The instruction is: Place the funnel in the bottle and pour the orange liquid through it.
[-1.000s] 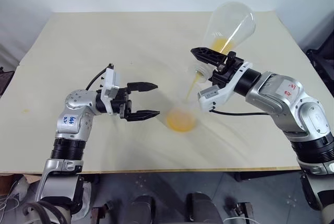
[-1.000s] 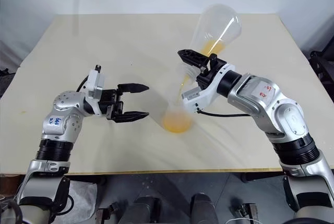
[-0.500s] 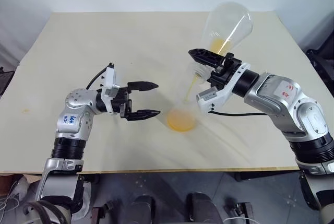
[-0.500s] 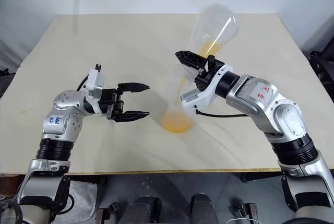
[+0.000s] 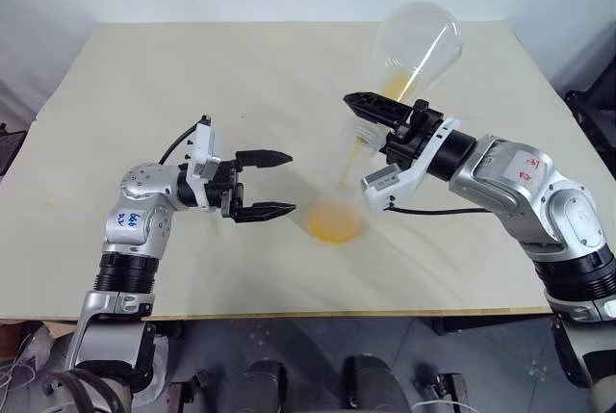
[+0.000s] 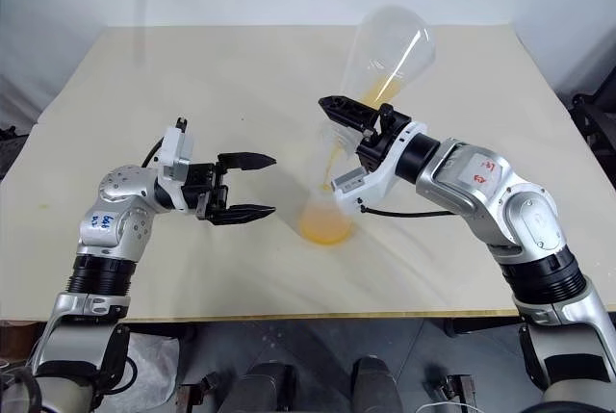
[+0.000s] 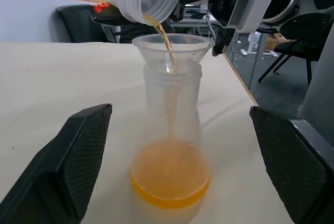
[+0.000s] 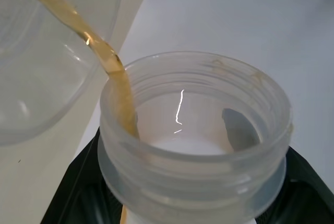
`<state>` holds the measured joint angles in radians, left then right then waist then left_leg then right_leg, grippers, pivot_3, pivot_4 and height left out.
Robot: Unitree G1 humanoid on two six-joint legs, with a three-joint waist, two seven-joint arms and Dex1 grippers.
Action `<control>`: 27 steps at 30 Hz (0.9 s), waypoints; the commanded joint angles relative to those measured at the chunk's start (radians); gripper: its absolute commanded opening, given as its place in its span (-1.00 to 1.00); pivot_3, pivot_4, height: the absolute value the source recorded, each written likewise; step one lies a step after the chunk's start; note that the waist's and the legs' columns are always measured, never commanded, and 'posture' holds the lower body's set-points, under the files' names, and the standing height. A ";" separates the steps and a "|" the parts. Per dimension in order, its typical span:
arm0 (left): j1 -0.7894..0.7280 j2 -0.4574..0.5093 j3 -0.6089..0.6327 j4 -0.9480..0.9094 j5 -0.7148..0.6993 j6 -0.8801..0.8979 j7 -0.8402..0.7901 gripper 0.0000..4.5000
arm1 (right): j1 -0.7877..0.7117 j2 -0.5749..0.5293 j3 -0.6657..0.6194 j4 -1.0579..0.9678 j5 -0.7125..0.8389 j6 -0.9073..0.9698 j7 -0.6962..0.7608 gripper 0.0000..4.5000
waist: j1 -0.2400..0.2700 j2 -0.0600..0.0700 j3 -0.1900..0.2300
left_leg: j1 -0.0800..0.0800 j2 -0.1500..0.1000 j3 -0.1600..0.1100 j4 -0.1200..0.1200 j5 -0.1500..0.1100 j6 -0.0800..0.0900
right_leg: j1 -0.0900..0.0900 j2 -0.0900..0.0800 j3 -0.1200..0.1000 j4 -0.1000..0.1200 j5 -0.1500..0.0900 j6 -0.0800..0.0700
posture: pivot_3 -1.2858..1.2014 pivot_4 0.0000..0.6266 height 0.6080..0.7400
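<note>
The funnel (image 7: 172,46) sits in the mouth of the bottle (image 7: 171,145), which stands on the table (image 5: 192,76) between the two arms. Orange liquid (image 7: 169,174) pools in the bottle's base, and a thin stream of it falls into the funnel from the tilted flask (image 5: 414,47). The right gripper (image 5: 371,115) is clamped on the flask's neck. The left gripper (image 5: 269,183) hovers just beside the bottle, fingers spread, touching nothing.

Flask (image 5: 416,42) tipped a bit steeper; less liquid (image 5: 397,82) left inside.
</note>
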<state>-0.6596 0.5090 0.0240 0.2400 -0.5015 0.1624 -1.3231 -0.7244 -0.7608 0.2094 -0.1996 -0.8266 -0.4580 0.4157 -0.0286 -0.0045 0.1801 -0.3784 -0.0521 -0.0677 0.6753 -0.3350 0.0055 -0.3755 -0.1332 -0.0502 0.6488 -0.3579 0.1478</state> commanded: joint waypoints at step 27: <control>-0.025 0.002 0.008 -0.010 -0.002 -0.012 -0.010 1.00 | -0.021 -0.029 -0.033 -0.005 -0.049 -0.034 -0.081 0.10 | 0.000 0.000 0.000 | 0.000 0.000 0.000 0.000 0.000 0.000 | 0.000 0.000 0.000 0.001 0.000 0.000 | 0.03 -0.52 1.00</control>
<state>-0.6619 0.5090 0.0239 0.2440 -0.5014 0.1618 -1.3255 -0.7246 -0.7759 0.2094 -0.1894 -0.8797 -0.4875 0.3578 -0.0287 -0.0045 0.1801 -0.3784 -0.0521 -0.0677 0.6756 -0.3350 0.0055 -0.3756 -0.1332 -0.0501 0.6493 -0.3579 0.1478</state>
